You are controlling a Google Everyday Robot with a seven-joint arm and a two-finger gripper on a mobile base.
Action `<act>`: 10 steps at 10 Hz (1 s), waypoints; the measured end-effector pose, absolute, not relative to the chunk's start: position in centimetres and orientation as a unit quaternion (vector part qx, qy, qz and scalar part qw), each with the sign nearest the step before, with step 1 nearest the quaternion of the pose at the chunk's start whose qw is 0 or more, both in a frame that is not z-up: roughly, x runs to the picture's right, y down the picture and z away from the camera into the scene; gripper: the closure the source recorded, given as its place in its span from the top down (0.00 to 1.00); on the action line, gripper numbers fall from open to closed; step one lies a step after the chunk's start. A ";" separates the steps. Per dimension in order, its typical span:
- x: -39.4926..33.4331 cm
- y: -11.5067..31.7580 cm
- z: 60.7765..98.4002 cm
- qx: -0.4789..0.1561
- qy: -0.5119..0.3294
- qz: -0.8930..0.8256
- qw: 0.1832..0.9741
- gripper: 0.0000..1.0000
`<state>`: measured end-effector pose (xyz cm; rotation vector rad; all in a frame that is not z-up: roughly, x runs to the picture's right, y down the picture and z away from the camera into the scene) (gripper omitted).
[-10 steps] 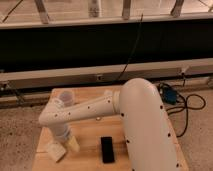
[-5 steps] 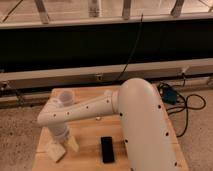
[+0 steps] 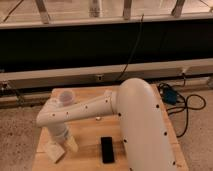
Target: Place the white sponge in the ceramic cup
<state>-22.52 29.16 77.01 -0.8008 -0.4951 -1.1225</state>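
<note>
End effector point(image 3: 62, 146) low over white sponge point(image 3: 54, 151), grip unclear, wooden table point(image 3: 90, 145), speckled floor point(image 3: 17, 130)

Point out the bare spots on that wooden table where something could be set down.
Bare wood shows between the ceramic cup and the table's far edge, and in a strip between the black phone and the gripper. The near-left corner is crowded: the gripper hangs over the white sponge there. The arm covers the right side.

The table point(image 3: 90, 137) is showing matt pale wood; the gripper point(image 3: 64, 146), low at its front left, is looking smooth white plastic.
</note>
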 end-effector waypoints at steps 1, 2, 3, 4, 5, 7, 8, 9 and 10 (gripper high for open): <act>-22.6 29.1 77.0 -0.365 -0.227 -0.512 0.744 0.80; -22.5 29.1 76.9 -0.366 -0.226 -0.512 0.743 0.80; -22.6 29.0 76.6 -0.364 -0.232 -0.514 0.741 0.80; -22.8 28.7 75.7 -0.358 -0.240 -0.517 0.740 0.80; -23.1 28.3 74.7 -0.350 -0.247 -0.517 0.741 0.80; -23.5 28.2 73.4 -0.342 -0.250 -0.511 0.748 0.80; -23.9 28.4 72.9 -0.338 -0.254 -0.505 0.752 0.80; -23.9 28.5 72.6 -0.337 -0.256 -0.501 0.755 0.80; -24.2 28.8 72.2 -0.328 -0.268 -0.494 0.759 0.80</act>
